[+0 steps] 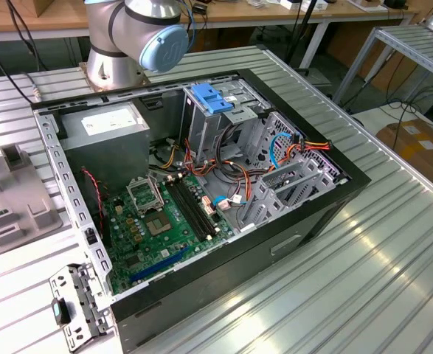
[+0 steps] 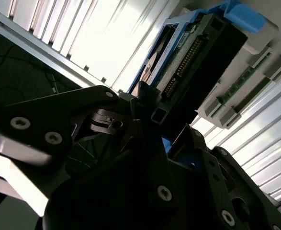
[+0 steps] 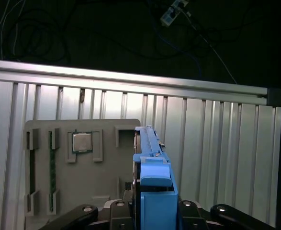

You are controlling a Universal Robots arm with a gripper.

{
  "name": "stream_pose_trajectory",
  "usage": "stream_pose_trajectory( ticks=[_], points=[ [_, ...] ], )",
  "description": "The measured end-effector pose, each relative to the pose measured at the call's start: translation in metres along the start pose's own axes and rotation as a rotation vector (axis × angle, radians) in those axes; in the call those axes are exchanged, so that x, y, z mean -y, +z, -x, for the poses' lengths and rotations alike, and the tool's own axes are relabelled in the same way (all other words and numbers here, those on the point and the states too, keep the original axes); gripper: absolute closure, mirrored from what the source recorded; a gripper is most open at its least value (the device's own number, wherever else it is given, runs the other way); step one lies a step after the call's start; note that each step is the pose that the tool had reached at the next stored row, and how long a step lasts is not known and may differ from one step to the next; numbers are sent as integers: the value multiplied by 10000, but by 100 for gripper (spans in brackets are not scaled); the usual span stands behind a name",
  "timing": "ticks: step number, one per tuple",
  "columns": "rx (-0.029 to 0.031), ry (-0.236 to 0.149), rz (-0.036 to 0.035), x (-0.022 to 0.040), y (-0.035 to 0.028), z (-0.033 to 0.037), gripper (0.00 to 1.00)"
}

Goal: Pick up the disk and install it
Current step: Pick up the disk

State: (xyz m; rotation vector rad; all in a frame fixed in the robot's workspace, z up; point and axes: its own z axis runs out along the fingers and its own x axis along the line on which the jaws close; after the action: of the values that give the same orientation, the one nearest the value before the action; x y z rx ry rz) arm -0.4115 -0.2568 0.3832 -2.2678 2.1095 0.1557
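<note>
The disk [image 3: 152,177] stands on its edge in a blue plastic carrier, at the side of a grey parts tray [image 3: 59,191]. My gripper [image 3: 154,213] has a black finger on each side of the carrier and looks shut on it. In the second wrist view the disk [image 2: 193,57] shows its connector row and dark circuit side, its near end running in between the fingers [image 2: 141,96] of the gripper [image 2: 157,120]. The open computer case [image 1: 334,199] lies on the table in the exterior view, with its motherboard [image 1: 157,221] exposed.
A tall metal drive cage [image 1: 201,125] topped by a blue bracket [image 1: 212,99] stands in the case beside the grey power-supply box [image 1: 109,129]. Cables cross the case middle. The tray holds a processor chip [image 3: 83,142]. The table edge rail [image 3: 130,79] runs behind the tray.
</note>
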Motion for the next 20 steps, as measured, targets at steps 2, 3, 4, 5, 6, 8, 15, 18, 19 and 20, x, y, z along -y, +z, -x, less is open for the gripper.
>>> stream_pose_trajectory(
  ticks=[2,3,4,5,6,8,15,18,19,20],
  points=[
    [7,-1,0,0,-9,1,64],
    [12,-1,0,-1,-15,1,64],
    [14,-1,0,-1,-19,2,64],
    [18,-1,-1,-1,-25,2,64],
    [22,-1,-1,-1,-32,3,64],
    [29,-2,-2,-2,-46,5,64],
    [53,-3,-3,-4,-97,10,64],
    [60,-3,-4,-4,-113,11,64],
    [63,-3,-4,-5,-119,12,64],
    [66,-3,-4,-5,-127,13,64]
  ],
)
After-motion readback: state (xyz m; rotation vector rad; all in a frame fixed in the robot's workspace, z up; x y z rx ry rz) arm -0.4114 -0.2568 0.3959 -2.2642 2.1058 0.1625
